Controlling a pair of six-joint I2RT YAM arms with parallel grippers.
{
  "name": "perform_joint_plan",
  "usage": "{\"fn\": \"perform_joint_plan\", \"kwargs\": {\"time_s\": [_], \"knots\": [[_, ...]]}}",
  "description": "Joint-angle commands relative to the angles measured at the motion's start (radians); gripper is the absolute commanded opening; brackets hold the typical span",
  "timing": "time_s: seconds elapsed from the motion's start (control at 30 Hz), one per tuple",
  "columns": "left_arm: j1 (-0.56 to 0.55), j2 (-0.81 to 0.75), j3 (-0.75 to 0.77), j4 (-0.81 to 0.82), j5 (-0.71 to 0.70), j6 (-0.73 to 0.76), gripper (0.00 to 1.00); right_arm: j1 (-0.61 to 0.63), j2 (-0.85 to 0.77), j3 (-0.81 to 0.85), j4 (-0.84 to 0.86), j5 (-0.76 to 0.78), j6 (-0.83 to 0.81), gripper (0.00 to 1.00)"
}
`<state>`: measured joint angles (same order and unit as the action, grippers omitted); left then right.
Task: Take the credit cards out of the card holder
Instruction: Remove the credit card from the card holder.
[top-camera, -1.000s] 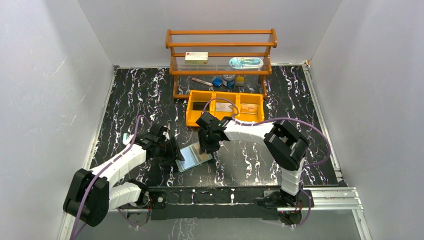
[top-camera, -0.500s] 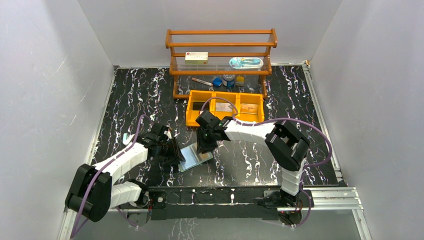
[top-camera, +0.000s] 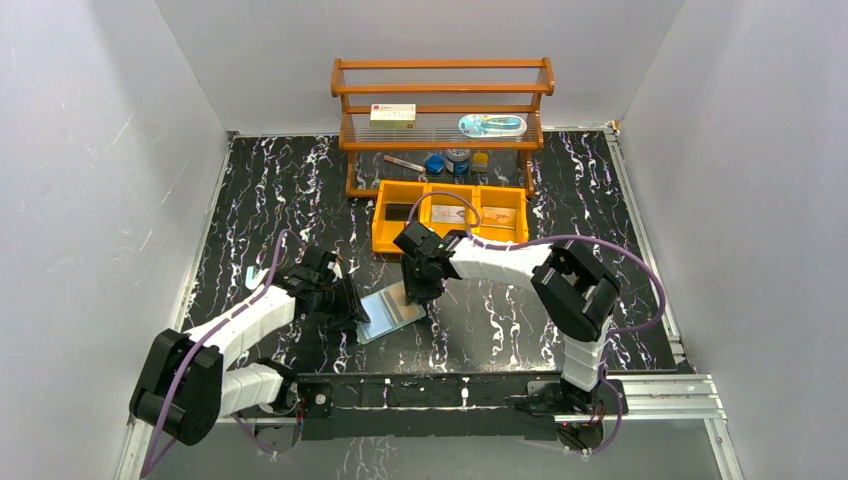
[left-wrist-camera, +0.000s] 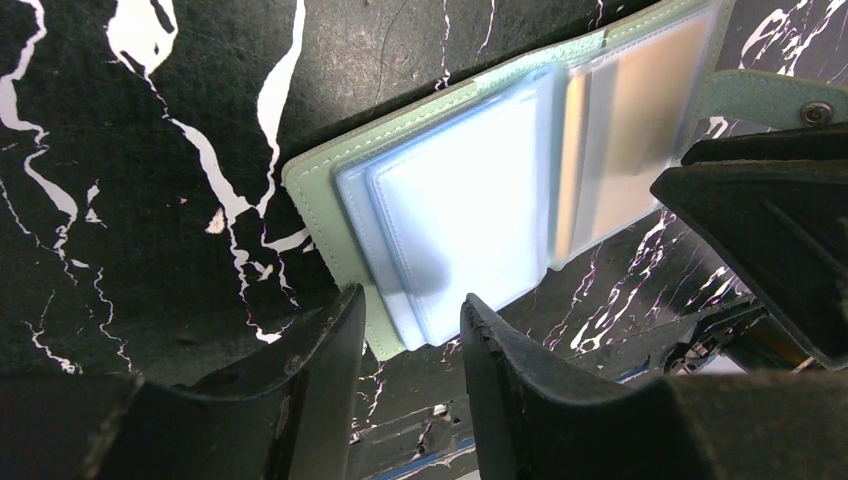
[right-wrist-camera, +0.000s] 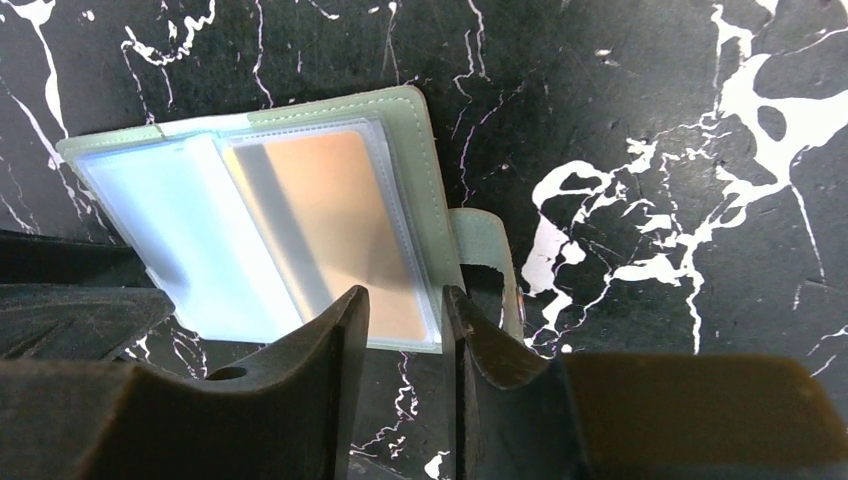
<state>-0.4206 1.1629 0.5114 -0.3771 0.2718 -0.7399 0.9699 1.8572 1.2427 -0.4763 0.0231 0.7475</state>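
Two tools meet over the card holder (top-camera: 392, 312), which lies open and flat by the near edge of the counter (top-camera: 500, 330), slightly left of middle. The left tool (left-wrist-camera: 412, 300), jaws narrowly parted and gripping nothing, sits at its pale side, likely to stop it sliding. The right tool (right-wrist-camera: 405, 298), equally narrow and empty, sits at the orange-tan card (right-wrist-camera: 330, 210) in its pocket, seemingly to work it out.

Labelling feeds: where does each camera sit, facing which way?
Top external: high behind the robot, facing down over the table; left arm and right arm show.
Left wrist: on its arm, facing down at card holder; left claw shows.
Right wrist: on its arm, facing down at orange-tan card; right claw shows.
Shared: the card holder.
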Motion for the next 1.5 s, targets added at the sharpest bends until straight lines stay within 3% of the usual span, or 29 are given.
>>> {"fn": "perform_joint_plan", "kwargs": {"time_s": [0.0, 0.4, 0.6, 0.87, 1.13, 1.33, 1.47], "knots": [[0.005, -0.022, -0.004, -0.023, 0.006, 0.0, 0.38, -0.001, -0.005, 0.025, 0.031, -0.059, -0.013, 0.4], [0.005, 0.004, -0.02, 0.01, 0.035, 0.005, 0.36, -0.001, -0.007, 0.011, 0.077, -0.119, 0.008, 0.38], [0.005, -0.005, -0.02, -0.007, 0.008, -0.006, 0.36, -0.003, -0.007, 0.062, -0.032, 0.011, -0.031, 0.42], [0.005, -0.014, -0.007, -0.033, -0.033, -0.016, 0.41, -0.003, 0.025, 0.071, -0.03, -0.005, -0.057, 0.43], [0.005, 0.004, -0.017, -0.02, -0.016, -0.012, 0.39, -0.001, 0.045, 0.033, 0.023, -0.086, -0.049, 0.41], [0.005, 0.008, -0.056, 0.04, 0.018, -0.023, 0.34, -0.001, 0.005, 0.009, 0.063, -0.104, -0.025, 0.31], [0.005, 0.024, -0.069, 0.069, 0.035, -0.027, 0.33, -0.001, -0.033, -0.009, 0.133, -0.164, -0.006, 0.3]]}}
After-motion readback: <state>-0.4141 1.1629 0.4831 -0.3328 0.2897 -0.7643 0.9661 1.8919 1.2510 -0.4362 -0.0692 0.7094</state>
